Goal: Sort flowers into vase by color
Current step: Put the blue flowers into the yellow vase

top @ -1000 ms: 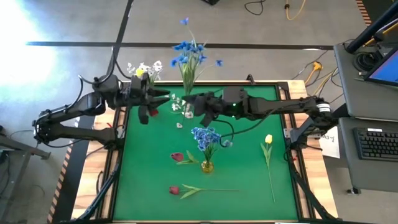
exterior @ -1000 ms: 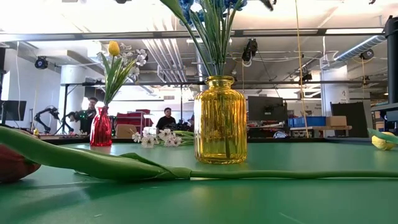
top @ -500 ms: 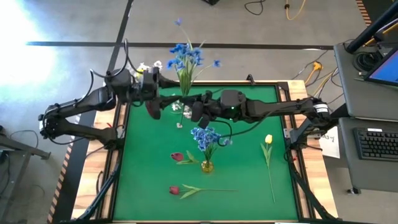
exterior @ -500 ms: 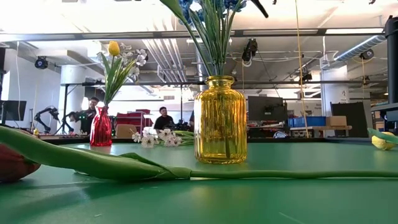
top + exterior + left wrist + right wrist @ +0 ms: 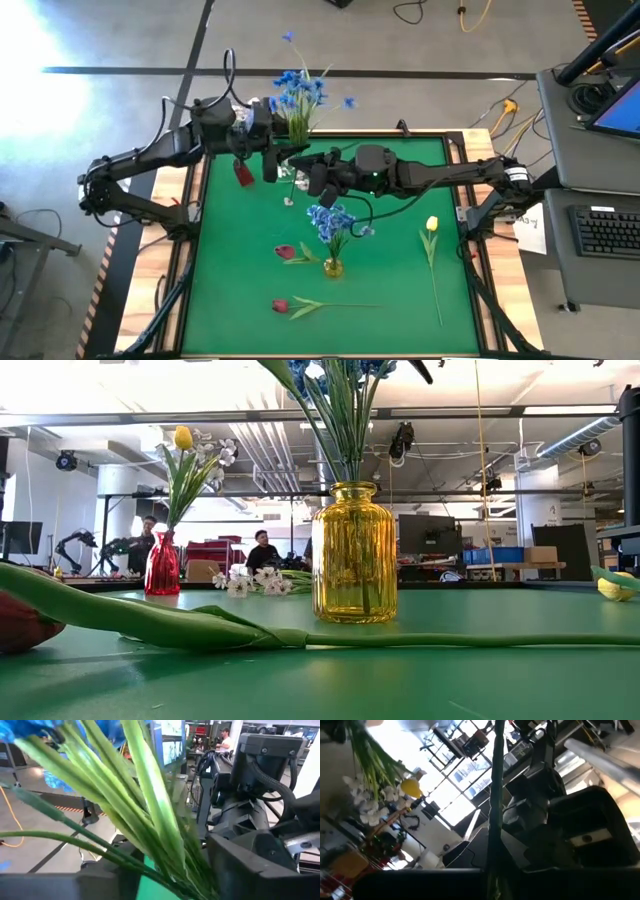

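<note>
My right gripper is shut on a bunch of blue flowers, held in the air over the table's far edge, blooms up. My left gripper is open beside it. In the left wrist view its fingers stand on either side of the green stems. A red vase holds a yellow tulip and white blossoms. A yellow vase holds more blue flowers. Red tulips, a yellow tulip and white sprays lie on the mat. My right gripper pinches the blue bunch's stems between its two fingers at their lower part. The fingers come level from the table's right, across the stems. The bunch is lifted clear and stands nearly upright, blooms above the fingers.
The red vase stands just under my left arm's wrist. The yellow vase stands mid-table. The green mat has bare room toward the near right. A desk with a keyboard is off the right edge. People sit in the room behind.
My left gripper has moved toward the table's right and far edge, past the red vase, up to the blue bunch's stems. My right gripper has kept hold of the bunch and stayed almost still.
</note>
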Tool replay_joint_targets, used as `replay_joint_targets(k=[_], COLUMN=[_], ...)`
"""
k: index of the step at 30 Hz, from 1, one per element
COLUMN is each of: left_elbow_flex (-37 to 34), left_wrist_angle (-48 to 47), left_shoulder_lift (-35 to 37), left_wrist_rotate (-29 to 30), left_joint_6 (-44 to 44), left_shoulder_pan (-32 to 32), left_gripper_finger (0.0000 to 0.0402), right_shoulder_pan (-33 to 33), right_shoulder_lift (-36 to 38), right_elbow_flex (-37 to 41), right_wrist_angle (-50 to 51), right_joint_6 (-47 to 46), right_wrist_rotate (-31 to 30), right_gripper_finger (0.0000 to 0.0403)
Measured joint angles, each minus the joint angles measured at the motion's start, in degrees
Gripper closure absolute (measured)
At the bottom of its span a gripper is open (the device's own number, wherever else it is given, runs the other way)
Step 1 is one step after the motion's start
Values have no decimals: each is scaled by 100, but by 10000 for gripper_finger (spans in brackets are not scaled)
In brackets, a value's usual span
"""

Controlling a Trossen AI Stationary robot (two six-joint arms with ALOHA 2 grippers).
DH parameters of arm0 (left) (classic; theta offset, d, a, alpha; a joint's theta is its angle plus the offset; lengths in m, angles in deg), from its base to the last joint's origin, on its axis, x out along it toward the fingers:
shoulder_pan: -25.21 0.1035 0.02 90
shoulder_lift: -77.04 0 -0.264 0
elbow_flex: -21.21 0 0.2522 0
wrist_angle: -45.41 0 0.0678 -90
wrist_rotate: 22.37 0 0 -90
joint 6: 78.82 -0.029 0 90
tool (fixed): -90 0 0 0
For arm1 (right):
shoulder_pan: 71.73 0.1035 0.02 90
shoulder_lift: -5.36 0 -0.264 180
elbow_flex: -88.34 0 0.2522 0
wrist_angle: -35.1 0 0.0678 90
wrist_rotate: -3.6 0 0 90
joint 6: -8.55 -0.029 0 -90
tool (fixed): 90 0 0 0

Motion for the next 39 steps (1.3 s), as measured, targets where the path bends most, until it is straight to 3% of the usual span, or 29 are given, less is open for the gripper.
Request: replay_joint_targets(k=[4, 9, 16, 25, 39], left_elbow_flex=[-41, -37, -35, -36, 67], left_wrist_angle=[13, 22, -9, 0, -66], left_shoulder_lift=[88, 131, 131, 147, 410], left_wrist_rotate=[-28, -42, -36, 2, 352], left_joint_6=[-41, -22, -38, -176, -443], left_shoulder_pan=[-5, -11, -22, -20, -11], left_gripper_finger=[300, 390, 381, 392, 393], right_shoulder_pan=[52, 69, 68, 69, 86], right_shoulder_lift=[19, 32, 32, 34, 221], right_elbow_flex=[2, 4, 4, 4, 4], right_wrist_angle=[-183, -97, -61, -110, -189], right_joint_6=[-954, -1084, -1645, -1682, -1786], right_wrist_rotate=[25, 19, 27, -30, -710], right_gripper_finger=[390, 380, 315, 238, 207])
